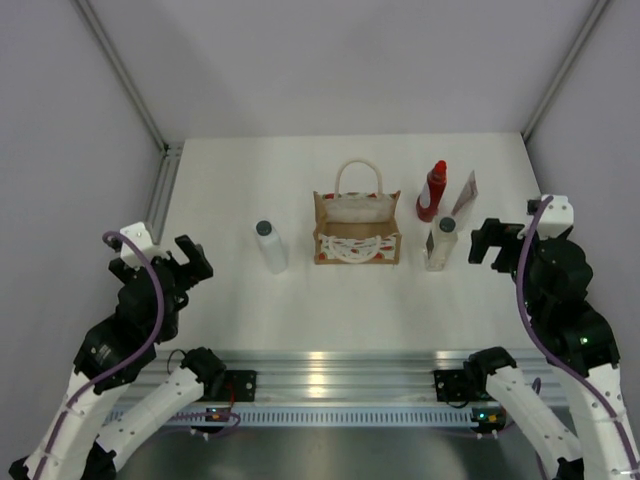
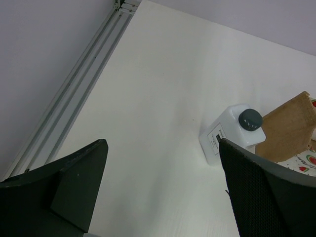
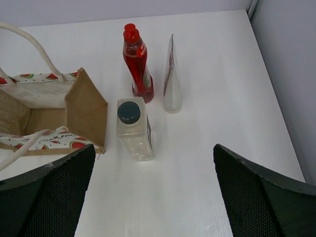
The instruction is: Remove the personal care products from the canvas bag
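The tan canvas bag (image 1: 357, 228) stands mid-table, its inside empty in the right wrist view (image 3: 44, 116). The white bottle with dark grey cap (image 1: 270, 245) stands left of it, also in the left wrist view (image 2: 236, 132). Right of the bag stand the red nozzle bottle (image 1: 432, 190), the flat pouch (image 1: 465, 194) and the pale cream bottle with grey cap (image 1: 441, 243); they show in the right wrist view as red bottle (image 3: 138, 61), pouch (image 3: 171, 79) and cream bottle (image 3: 133, 128). My left gripper (image 1: 192, 257) is open and empty, left of the white bottle. My right gripper (image 1: 484, 243) is open and empty, right of the cream bottle.
A metal rail (image 1: 163, 185) runs along the table's left edge, also in the left wrist view (image 2: 74, 84). Grey walls close the left, back and right. An aluminium beam (image 1: 340, 375) holding both arm bases spans the near edge.
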You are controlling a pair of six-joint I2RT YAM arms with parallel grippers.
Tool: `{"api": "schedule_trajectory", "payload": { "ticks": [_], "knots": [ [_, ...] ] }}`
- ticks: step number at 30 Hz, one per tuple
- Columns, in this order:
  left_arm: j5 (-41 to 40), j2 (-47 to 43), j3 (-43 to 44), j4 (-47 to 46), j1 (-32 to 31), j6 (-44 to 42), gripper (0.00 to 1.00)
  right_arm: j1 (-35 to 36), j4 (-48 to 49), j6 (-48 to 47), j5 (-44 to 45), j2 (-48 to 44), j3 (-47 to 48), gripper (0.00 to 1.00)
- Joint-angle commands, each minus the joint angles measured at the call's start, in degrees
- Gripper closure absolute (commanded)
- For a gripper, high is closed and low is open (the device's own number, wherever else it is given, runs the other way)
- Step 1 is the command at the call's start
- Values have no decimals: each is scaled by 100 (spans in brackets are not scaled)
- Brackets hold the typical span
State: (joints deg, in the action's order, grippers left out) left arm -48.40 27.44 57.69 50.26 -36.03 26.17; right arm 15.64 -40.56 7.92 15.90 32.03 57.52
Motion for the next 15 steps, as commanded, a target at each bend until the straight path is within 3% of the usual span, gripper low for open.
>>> {"api": "schedule_trajectory", "payload": {
  "ticks": [1,5,15],
  "knots": [
    [260,-186,-21,-16,17,-402,2,88,-443,-203,273,-180,136,1],
    [577,-283,67,-7,17,-648,2,88,-962,-265,431,-223,260,1],
    [1367,-230,366,28,17,-1193,2,88,-1095,-353,405,-812,146,0]
  ]
}}
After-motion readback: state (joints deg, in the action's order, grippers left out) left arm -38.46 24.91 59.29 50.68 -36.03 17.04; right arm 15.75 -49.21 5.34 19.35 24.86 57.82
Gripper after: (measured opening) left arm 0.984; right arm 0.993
